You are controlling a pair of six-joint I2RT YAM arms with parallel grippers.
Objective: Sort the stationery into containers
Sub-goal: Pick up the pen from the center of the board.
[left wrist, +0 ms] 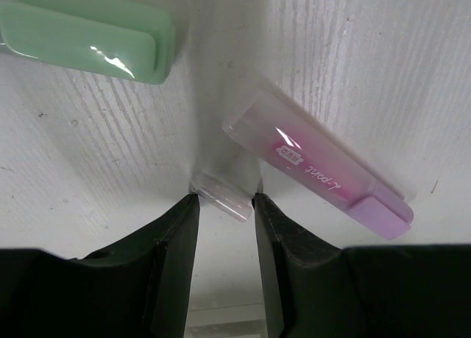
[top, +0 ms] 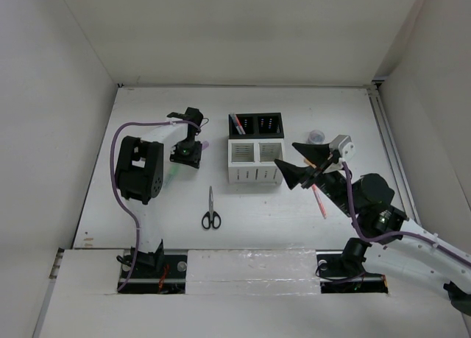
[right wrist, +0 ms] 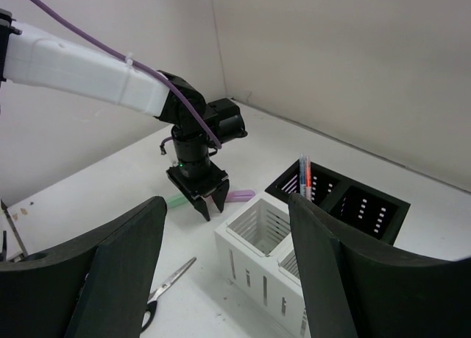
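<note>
A green highlighter [left wrist: 88, 32] and a pink highlighter [left wrist: 324, 165] lie on the table just beyond my left gripper [left wrist: 224, 199]. It points straight down with its jaws a narrow gap apart, and a small clear plastic piece [left wrist: 221, 194] lies at the tips. The joined containers stand to its right: a black pair [top: 255, 124] holding pens [right wrist: 305, 176] and a white pair [top: 255, 163]. My right gripper [top: 298, 163] hovers open and empty right of the white pair. Black-handled scissors [top: 210, 210] lie in front.
A red pen [top: 319, 200] lies on the table under the right arm. A small grey tape roll [top: 317, 136] sits right of the black container. White walls close the table on three sides. The left arm's purple cable [top: 118, 169] loops at the left.
</note>
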